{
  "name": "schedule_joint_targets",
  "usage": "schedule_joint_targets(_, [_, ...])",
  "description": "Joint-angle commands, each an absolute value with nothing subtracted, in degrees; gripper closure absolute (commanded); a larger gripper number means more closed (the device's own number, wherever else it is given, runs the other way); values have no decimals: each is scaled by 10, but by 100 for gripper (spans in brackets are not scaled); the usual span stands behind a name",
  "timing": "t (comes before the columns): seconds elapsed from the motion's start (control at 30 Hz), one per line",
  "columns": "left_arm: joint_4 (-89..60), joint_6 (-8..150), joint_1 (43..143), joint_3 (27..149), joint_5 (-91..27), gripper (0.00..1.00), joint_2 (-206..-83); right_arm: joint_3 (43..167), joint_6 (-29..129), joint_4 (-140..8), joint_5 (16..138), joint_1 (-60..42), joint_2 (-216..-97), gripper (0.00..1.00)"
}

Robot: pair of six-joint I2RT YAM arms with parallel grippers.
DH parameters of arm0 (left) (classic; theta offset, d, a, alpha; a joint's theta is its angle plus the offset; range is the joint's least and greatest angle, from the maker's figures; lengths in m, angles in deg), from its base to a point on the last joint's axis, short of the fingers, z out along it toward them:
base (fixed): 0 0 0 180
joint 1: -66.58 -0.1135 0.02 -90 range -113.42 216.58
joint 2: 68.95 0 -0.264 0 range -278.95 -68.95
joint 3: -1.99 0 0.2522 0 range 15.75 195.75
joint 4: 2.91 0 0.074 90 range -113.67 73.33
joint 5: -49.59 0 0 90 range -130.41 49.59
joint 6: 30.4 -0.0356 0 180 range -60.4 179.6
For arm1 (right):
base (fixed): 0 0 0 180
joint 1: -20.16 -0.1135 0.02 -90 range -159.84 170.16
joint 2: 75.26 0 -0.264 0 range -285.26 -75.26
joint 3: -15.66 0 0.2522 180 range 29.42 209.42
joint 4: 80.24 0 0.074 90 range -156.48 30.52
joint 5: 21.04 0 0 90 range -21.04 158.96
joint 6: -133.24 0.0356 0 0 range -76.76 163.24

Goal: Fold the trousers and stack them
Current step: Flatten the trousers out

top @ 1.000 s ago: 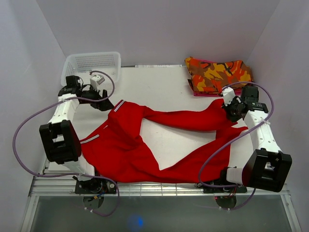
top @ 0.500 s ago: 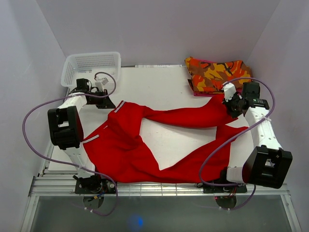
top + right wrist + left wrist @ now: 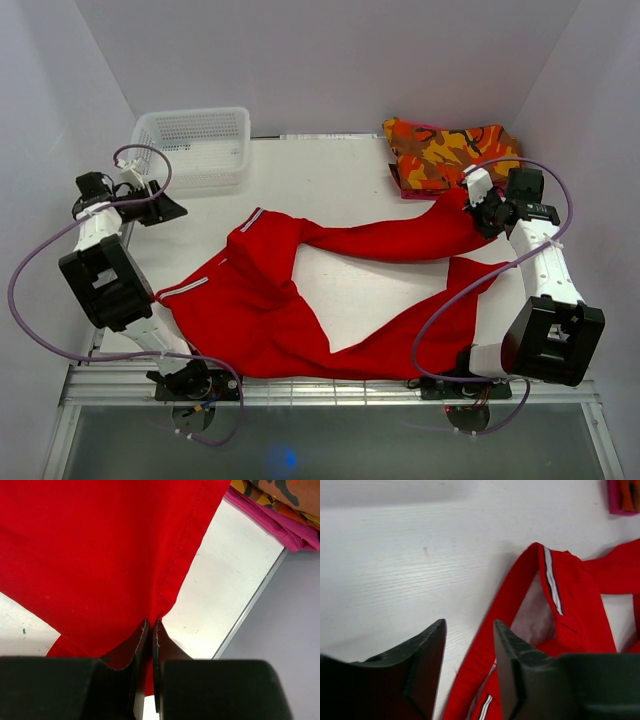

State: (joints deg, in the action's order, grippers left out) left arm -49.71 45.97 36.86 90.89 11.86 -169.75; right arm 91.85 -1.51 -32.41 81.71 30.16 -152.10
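The red trousers lie spread on the white table, waistband at the left and both legs running right. My right gripper is shut on the hem of the far leg's end, near the back right. In the right wrist view the jaws pinch the red cloth. My left gripper hovers at the table's left edge, apart from the waistband. In the left wrist view it stands open with nothing in it, the striped waistband beyond its fingers.
A white mesh basket stands at the back left. A folded camouflage garment lies on a pink cloth at the back right, close behind my right gripper. Walls close in on three sides.
My left arm has swung left, away from the waistband to the table's left edge, its jaws now apart. My right gripper has drawn the leg end slightly toward the back.
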Motion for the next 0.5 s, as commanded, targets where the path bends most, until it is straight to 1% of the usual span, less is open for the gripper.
schedule_joint_targets(0.0, [-530, 457, 406, 913, 230, 39, -1670, 923, -29, -343, 850, 304, -1522, 92])
schedule_joint_targets(0.03, [-519, 458, 420, 907, 227, 36, -1666, 923, -27, -340, 855, 304, -1523, 92])
schedule_joint_targets(0.1, [-496, 462, 469, 882, 210, 34, -1662, 922, -29, -336, 864, 304, -1520, 92])
schedule_joint_targets(0.2, [-412, 525, 522, 846, 176, 31, -1664, 923, -28, -333, 884, 304, -1513, 92])
schedule_joint_targets(0.33, [-334, 610, 570, 859, 134, 30, -1723, 921, -31, -334, 899, 304, -1499, 92])
schedule_joint_targets(0.47, [-301, 626, 611, 880, 117, 29, -1776, 923, -31, -332, 909, 304, -1494, 92])
